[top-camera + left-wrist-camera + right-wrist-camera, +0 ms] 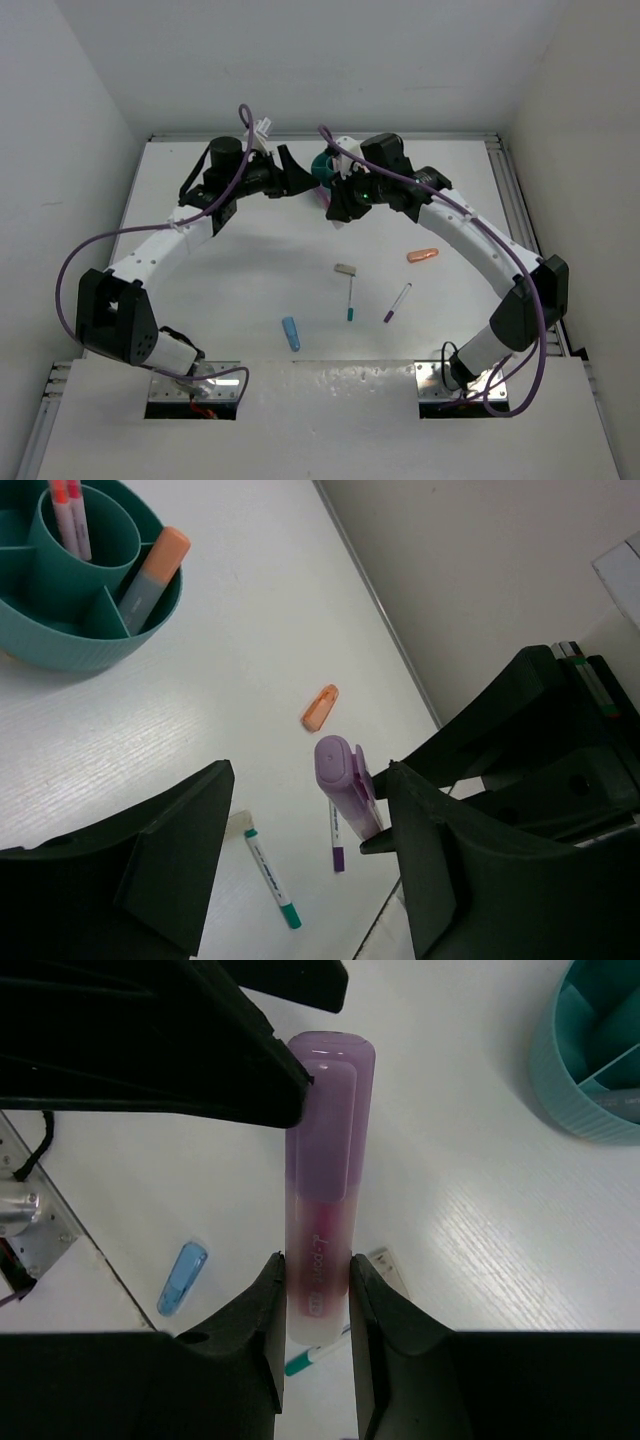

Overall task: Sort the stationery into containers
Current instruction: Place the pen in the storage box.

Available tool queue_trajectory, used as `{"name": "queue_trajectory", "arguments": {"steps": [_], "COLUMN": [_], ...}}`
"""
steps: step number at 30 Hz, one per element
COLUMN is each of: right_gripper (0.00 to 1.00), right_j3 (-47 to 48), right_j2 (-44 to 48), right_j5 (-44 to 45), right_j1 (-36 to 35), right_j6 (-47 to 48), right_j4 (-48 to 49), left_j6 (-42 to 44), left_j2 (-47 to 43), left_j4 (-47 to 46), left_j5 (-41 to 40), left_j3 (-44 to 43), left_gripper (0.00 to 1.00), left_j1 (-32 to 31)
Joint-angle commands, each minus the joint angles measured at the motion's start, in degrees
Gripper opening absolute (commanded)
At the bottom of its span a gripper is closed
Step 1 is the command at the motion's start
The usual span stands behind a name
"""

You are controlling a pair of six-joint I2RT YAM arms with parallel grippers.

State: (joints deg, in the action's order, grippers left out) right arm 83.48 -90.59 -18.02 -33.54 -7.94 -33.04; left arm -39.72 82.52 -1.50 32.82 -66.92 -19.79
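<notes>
My right gripper (pixel 317 1260) is shut on a lilac highlighter (pixel 320 1160) and holds it above the table, just in front of the teal divided cup (pixel 322 168). My left gripper (pixel 310 770) is open and empty, close beside the highlighter (pixel 345 785). One of its fingers (pixel 200 1050) crosses the top of the right wrist view. The cup (pixel 90 640) holds pens (pixel 68 515) and an orange highlighter (pixel 155 568). On the table lie an orange cylinder (pixel 422 255), a grey block (pixel 346 269), a teal-ended pen (pixel 351 300), a purple-ended pen (pixel 397 302) and a blue cylinder (pixel 291 332).
White walls enclose the table on three sides. A metal rail (pixel 515 215) runs along the right edge. Both grippers (pixel 297 172) (pixel 337 210) crowd the back centre by the cup. Purple cables loop over both arms.
</notes>
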Motion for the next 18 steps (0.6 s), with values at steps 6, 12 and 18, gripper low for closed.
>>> {"name": "queue_trajectory", "arguments": {"steps": [6,12,18], "right_gripper": [0.00,0.00,0.00], "right_j3": [2.38,2.56,2.48], "right_j2": [1.47,1.29,1.20], "right_j5": [1.94,2.11,2.29], "right_j1": [-1.26,-1.88,-1.88], "right_j6": [1.09,1.18,1.00], "right_j4": [2.36,2.71,2.80], "left_j6": [-4.04,-5.54,-5.98], "left_j2": [0.53,1.59,1.77], "left_j4": [-4.74,-6.15,-6.24], "left_j5": [3.74,5.06,5.50], "left_j3": [-0.23,0.12,1.61], "left_gripper": [0.59,0.56,0.50], "left_j1": [-0.42,-1.13,-2.09]}}
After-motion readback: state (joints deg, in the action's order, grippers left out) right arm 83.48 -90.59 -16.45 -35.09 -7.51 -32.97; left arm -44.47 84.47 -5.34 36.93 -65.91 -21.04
